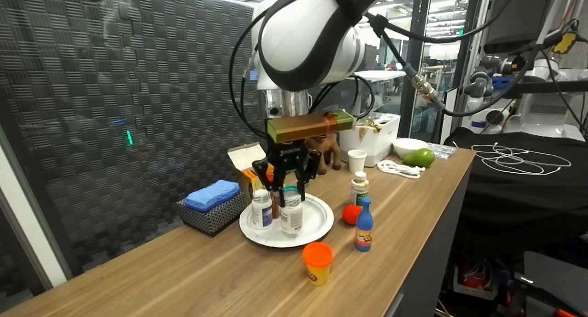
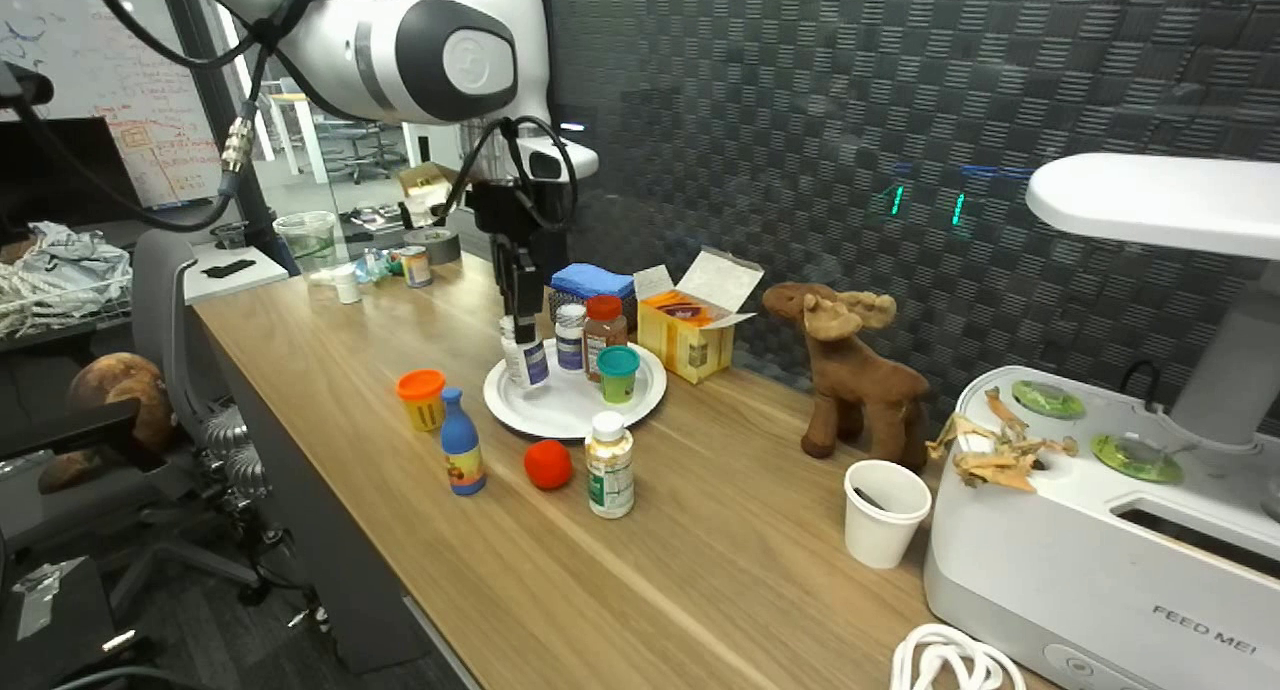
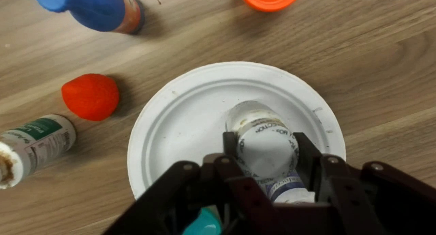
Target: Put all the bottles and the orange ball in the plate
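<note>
The gripper [image 3: 266,143] holds a white pill bottle [image 1: 292,218] by its cap at the white plate [image 1: 317,216].
It is partly closed, snug on both sides of the cap; I can't tell whether the bottle's base touches the plate. Beside it on the plate stand a second white pill bottle [image 2: 569,340], a red-capped reddish-brown bottle [image 2: 605,338] and a green tub with a teal lid [image 2: 618,375]. In an exterior view, the orange ball [image 1: 351,214] rests on the tabletop [image 1: 229,271] just to the plate's right, with a blue bottle [image 1: 363,229] nearer, a green-labelled bottle [image 1: 359,190] farther off, and an orange-lidded Play-Doh tub [image 1: 318,264] nearest.
</note>
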Robot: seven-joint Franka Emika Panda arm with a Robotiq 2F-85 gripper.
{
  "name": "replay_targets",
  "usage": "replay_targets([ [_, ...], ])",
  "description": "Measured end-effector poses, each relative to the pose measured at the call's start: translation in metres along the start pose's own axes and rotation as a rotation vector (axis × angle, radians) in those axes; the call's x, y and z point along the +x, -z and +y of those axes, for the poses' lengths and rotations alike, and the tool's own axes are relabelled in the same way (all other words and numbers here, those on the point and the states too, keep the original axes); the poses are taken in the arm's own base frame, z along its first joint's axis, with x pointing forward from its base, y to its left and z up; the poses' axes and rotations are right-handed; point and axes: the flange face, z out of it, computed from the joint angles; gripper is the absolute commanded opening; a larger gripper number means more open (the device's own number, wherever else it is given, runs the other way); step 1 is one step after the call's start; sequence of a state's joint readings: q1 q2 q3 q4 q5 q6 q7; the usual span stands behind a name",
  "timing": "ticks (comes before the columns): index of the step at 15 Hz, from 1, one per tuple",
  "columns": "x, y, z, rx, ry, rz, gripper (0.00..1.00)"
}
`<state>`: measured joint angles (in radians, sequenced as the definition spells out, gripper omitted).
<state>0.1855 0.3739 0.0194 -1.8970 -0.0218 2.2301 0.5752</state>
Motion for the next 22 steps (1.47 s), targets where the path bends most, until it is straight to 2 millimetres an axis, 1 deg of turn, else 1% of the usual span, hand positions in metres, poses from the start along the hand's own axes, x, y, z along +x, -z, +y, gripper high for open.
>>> replay_targets([
  [3,0.005,-0.005,0.002,0.006,-0.001,0.021,0.20],
  [9,0.009,-0.021,0.000,0.000,0.015,0.014,0.20],
  [12,0.012,-0.021,-0.003,0.003,0.032,0.019,0.20],
  [19,0.019,-0.020,-0.019,0.015,0.066,0.034,0.20],
  [20,0.020,-0.020,-0.021,0.017,0.072,0.035,0.22],
  [21,0.021,-0.020,-0.022,0.018,0.078,0.036,0.70],
  [22,0.021,-0.020,-0.023,0.019,0.085,0.036,0.71],
])
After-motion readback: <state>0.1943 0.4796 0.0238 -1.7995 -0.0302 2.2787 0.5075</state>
